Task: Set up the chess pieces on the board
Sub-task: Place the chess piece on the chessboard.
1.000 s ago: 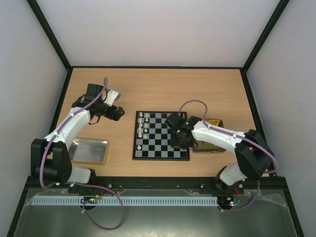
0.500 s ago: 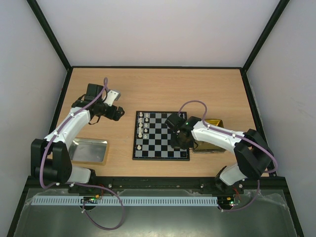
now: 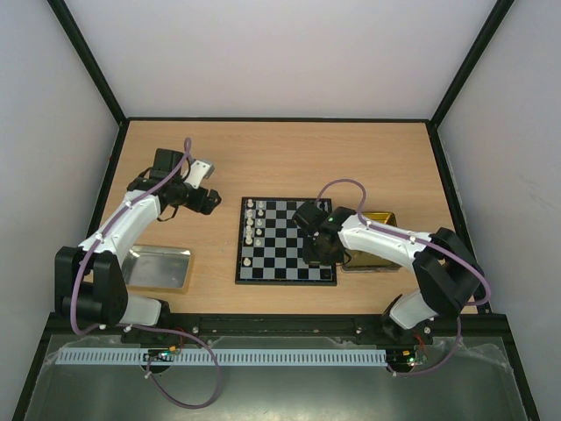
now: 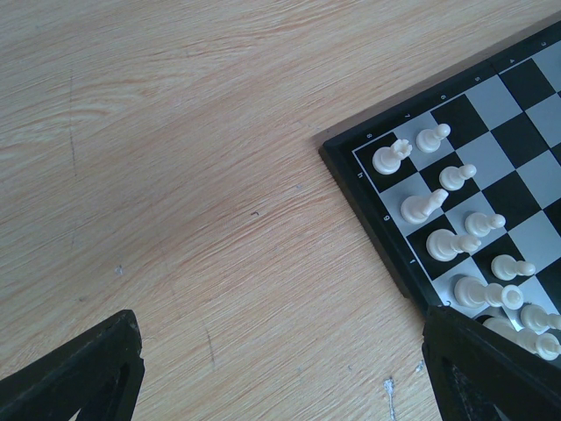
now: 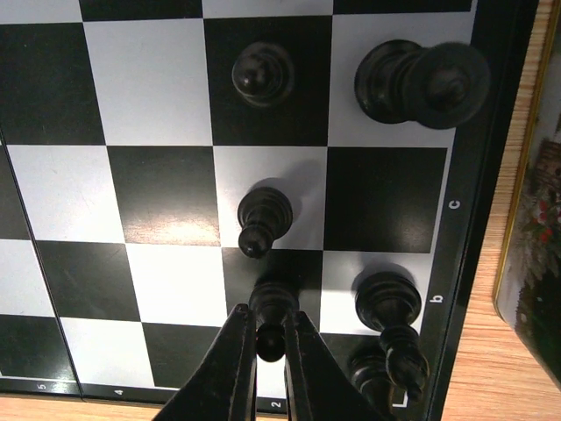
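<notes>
The board [image 3: 286, 279] lies mid-table. White chess pieces [image 3: 252, 224] stand along its left side, seen closer in the left wrist view [image 4: 438, 203]. Above the board's near right corner, my right gripper [image 3: 317, 254] points down. In the right wrist view the gripper [image 5: 270, 329] is shut on the head of a black pawn [image 5: 273, 307] that stands on a dark square. Other black pieces [image 5: 263, 219] stand around it. My left gripper [image 3: 209, 203] hovers left of the board, open and empty [image 4: 280, 368].
A gold tray [image 3: 377, 224] sits right of the board, under the right arm; its rim [image 5: 526, 219] shows close to the board's border. A silver tray [image 3: 158, 267] lies near the left arm's base. Dark-framed walls enclose the table.
The right arm has shifted only very slightly over the board's right side. The left arm has not moved.
</notes>
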Available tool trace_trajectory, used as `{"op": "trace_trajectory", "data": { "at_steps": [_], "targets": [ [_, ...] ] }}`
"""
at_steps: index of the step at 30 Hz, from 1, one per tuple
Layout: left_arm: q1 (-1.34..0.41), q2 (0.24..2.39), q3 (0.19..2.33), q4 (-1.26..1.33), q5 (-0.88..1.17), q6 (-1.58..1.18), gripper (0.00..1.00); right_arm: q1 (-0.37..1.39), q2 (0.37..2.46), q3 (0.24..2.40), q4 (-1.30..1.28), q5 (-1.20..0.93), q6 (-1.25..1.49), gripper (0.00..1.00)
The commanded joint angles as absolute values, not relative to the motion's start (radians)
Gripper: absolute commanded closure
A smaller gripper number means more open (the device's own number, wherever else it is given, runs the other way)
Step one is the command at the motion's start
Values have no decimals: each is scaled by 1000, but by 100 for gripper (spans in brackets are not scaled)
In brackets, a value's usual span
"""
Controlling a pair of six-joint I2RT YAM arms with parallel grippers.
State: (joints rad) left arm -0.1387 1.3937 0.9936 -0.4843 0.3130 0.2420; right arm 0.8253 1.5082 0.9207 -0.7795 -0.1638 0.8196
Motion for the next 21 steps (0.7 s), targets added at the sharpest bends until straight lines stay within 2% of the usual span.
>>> {"op": "trace_trajectory", "data": {
  "at_steps": [1,9,21],
  "targets": [
    [-133,1380,984,-487,310,247,13,832,1518,913,-787,-164,812,93],
    [-133,1380,985,-487,310,245,13,833,1520,915,-782,-167,810,92],
    [-133,1383,985,-485,310,246,13,831,1514,937,-795,-158,813,86]
  ]
}}
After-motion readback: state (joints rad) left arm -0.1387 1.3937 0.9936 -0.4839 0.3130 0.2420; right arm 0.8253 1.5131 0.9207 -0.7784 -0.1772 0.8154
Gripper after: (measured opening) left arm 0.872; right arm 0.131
